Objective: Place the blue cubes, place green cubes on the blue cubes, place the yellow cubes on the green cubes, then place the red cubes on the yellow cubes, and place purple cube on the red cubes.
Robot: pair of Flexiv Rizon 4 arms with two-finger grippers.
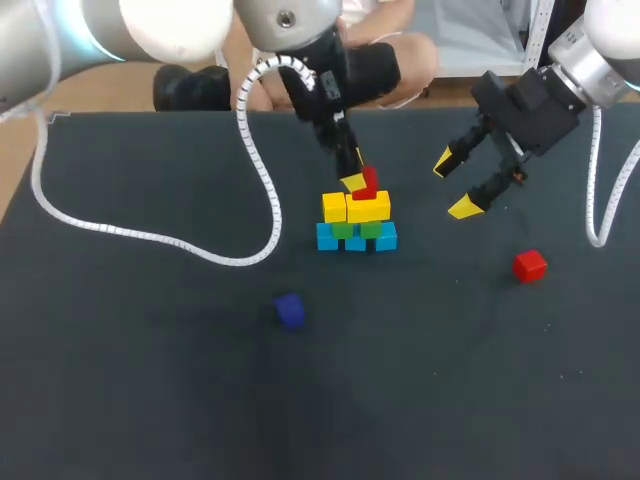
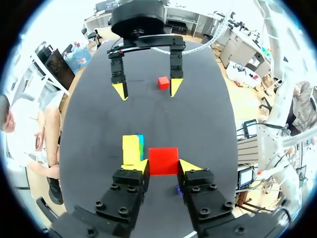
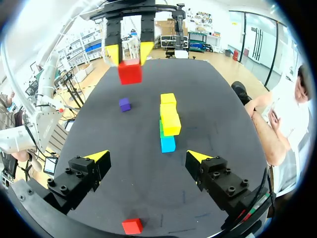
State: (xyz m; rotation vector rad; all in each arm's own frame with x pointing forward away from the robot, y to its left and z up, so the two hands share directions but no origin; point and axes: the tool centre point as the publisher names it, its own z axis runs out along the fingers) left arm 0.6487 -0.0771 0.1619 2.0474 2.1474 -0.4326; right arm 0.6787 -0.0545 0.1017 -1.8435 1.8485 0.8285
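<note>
Near left: loose purple cube (image 1: 289, 310) on the counter (image 1: 150, 380), not yet used. Middle: 3 layers built, with blue cubes (image 1: 327, 237) at the base, green cubes (image 1: 343, 230) over them and yellow cubes (image 1: 368, 206) on top. Just above the yellow: left tool (image 2: 163, 166) clamped on 1 red cube (image 1: 368, 182). Further right: right tool (image 1: 454, 185) spread wide, empty. Nearer, on the counter: a 2nd red cube (image 1: 529, 266). Left to do, by the look of it — red layer, then purple.

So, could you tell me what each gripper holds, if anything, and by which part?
The left gripper holds a red cube by two opposite side faces; the right gripper is open and empty.
</note>
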